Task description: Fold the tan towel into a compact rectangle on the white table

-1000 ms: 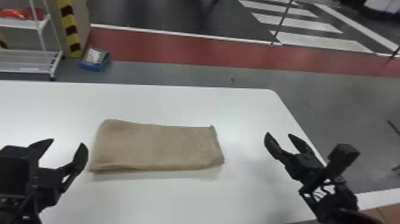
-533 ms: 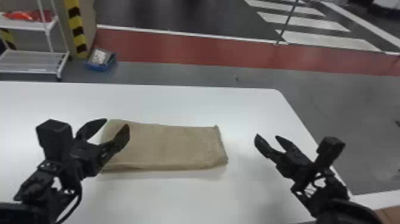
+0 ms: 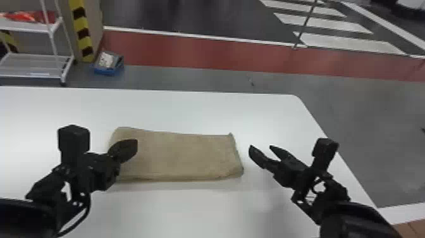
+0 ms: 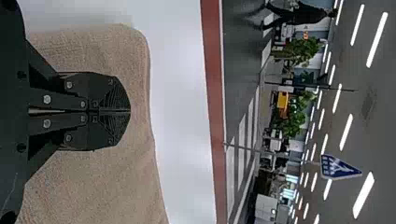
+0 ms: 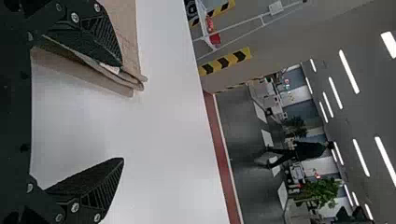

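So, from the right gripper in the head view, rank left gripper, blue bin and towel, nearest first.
From the right gripper:
1. Towel, just to its left.
2. Left gripper, over the towel's left end.
3. Blue bin, past the table, far left.

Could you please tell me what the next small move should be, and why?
I'd probably ease the right hand toward the towel: that hand is open beside the towel's right end, while the left hand is shut over the left end.
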Controlling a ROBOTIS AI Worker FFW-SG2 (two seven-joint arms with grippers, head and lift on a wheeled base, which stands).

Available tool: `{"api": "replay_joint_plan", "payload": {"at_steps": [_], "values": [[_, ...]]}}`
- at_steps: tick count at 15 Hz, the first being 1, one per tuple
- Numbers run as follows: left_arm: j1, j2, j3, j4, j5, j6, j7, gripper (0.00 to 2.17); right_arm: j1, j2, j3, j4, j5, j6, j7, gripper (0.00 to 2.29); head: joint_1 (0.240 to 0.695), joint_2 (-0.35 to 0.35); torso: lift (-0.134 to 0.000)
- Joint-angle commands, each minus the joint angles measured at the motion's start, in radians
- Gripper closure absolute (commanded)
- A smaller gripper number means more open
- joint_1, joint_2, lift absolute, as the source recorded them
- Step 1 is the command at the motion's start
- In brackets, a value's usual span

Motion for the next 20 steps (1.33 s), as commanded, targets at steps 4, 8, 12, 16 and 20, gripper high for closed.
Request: {"api": "replay_joint_plan", "payload": {"at_steps": [4,8,12,16,20], "values": [[0.001,0.016,-0.002,0.002,-0.012,0.005,0.000,1.69,-0.035,0.005,0.086,-0.026,0.076,0.135,-0.003,0.19,0.695,-0.169,-0.125],[-0.002,0.015,-0.008,0.018,-0.031,0.002,0.002,1.69,-0.042,0.007,0.125,-0.054,0.116,0.196,-0.041,0.19,0.695,-0.140,-0.125],[-0.001,0.016,-0.008,0.018,-0.031,0.005,0.000,1.69,-0.052,0.007,0.131,-0.062,0.128,0.254,-0.075,0.22,0.695,-0.136,-0.125],[-0.002,0.016,-0.020,0.018,-0.040,0.032,0.000,1.69,-0.071,0.007,0.145,-0.066,0.125,0.319,-0.081,0.29,0.695,-0.138,-0.125],[0.002,0.022,-0.020,0.005,-0.038,0.045,-0.003,1.69,-0.090,0.007,0.155,-0.071,0.122,0.340,-0.081,0.41,0.695,-0.127,-0.125]]}}
